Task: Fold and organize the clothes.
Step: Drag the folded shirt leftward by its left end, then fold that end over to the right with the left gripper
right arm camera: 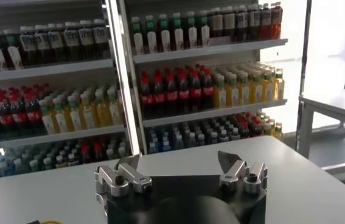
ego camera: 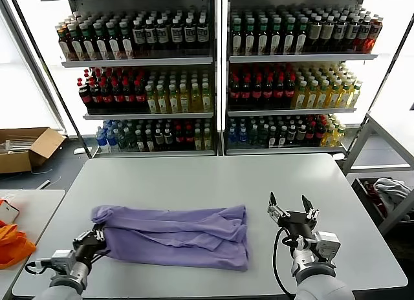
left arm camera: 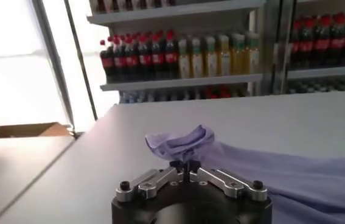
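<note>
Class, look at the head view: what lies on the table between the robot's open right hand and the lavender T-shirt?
Nothing: in the head view, bare grey table separates the right hand from the lavender T-shirt.

The head camera looks down over the grey rectangular table (ego camera: 213,183); both wrist cameras sit low, facing forward toward the tall bottle-stocked metal shelves (ego camera: 217,74), seen by all three.

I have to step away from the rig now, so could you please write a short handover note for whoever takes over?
Left gripper: shut on the left end of the lavender T-shirt, a little above the table.
Right gripper: open, empty, held above the table to the right of the shirt.
Shirt: lying across the table's front, partly folded into a long band.
Left to do: finish the fold and tidy it.
</note>
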Controlling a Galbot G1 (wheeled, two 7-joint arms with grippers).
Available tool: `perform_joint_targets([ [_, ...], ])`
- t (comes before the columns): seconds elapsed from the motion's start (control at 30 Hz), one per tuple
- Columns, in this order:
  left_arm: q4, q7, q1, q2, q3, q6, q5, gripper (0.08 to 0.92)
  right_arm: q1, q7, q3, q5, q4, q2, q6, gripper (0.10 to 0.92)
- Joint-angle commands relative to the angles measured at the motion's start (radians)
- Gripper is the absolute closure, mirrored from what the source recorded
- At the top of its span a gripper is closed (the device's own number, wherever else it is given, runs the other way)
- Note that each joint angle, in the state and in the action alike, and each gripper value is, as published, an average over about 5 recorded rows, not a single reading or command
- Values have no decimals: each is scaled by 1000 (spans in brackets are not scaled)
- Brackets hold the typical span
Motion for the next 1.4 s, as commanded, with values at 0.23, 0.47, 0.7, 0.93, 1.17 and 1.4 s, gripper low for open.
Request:
perform_joint_targets([
  [0.23,40,-6,-54,329,-344,25,-65,898,27,6,-4,9,-22,8,0,203],
  [0.47,-163,8,7,144,-82,33,74,898,1,8,4,3,-20,11,1,203],
  [0.7,-127,18,10,-24,270,23,210,898,-36,14,8,-17,14,34,0,203],
  [0.93,-45,6,-107,-37,371,67,186,898,-71,13,12,-43,62,40,0,203],
  [1.17,-45,8,-146,-40,424,89,164,898,-97,14,-6,-81,74,61,0,203],
  [1.4,-9,21,-137,-43,430,72,167,898,-117,12,-11,-92,67,70,6,203],
])
